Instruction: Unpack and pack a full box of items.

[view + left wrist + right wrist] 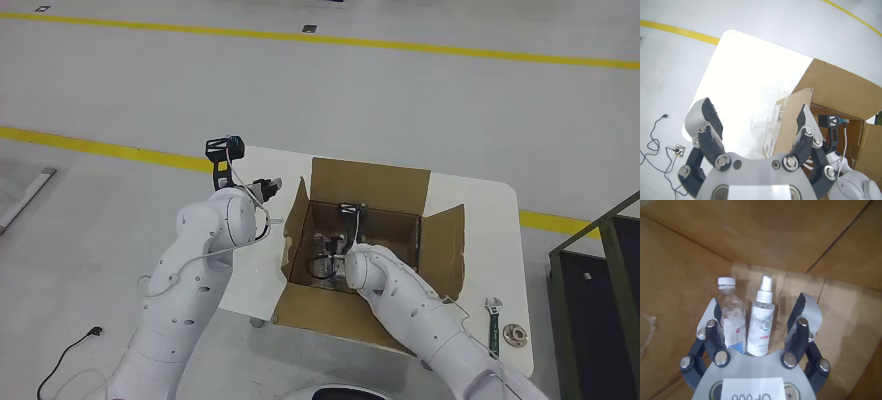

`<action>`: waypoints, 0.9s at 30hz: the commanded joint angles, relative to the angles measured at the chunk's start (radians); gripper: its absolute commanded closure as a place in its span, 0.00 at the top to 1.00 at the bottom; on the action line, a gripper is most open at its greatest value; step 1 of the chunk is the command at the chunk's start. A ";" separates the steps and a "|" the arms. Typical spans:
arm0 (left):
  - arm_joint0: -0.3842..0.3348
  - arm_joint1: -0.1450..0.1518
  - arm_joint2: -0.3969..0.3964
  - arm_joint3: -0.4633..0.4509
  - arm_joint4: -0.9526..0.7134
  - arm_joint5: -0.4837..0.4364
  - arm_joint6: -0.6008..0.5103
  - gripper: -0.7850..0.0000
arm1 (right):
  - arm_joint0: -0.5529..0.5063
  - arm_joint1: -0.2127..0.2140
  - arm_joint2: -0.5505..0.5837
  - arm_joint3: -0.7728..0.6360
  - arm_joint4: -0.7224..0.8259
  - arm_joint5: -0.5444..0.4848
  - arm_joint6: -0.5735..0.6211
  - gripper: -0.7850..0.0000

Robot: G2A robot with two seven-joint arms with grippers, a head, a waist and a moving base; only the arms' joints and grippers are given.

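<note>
An open cardboard box (440, 240) stands on the white table (490, 205). Deep inside it my right gripper (761, 308) is open, its fingers spread around two items standing on the box floor: a clear water bottle (732, 313) with a white cap and a white spray bottle (761, 323). The water bottle stands against one finger pad (716, 311). My left gripper (758, 115) is open and empty above the table, just outside the box's left flap (791, 121). In the top view that left gripper (270, 187) sits beside the flap.
Clear plastic wrapping (764, 125) lies on the table by the box's left wall. A wrench (493, 325) and a small round part (516, 335) rest near the table's right front corner. A dark rack (600, 290) stands right of the table. Cables (657, 144) trail on the floor.
</note>
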 commanded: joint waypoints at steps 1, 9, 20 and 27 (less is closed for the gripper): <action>0.000 0.000 0.000 0.000 0.000 0.000 0.000 1.00 | -0.033 0.021 0.034 -0.112 -0.058 0.022 0.001 0.72; 0.000 0.000 0.000 0.000 0.000 0.000 0.000 1.00 | -0.277 0.133 0.293 -0.673 -0.412 0.015 0.103 0.00; 0.000 0.000 0.000 0.000 0.000 0.000 0.000 1.00 | -0.692 0.200 0.700 -1.202 -0.674 -0.038 0.240 0.00; 0.000 0.000 0.000 0.000 0.000 0.000 0.000 1.00 | -0.844 0.212 0.897 -1.308 -0.807 -0.042 0.495 0.00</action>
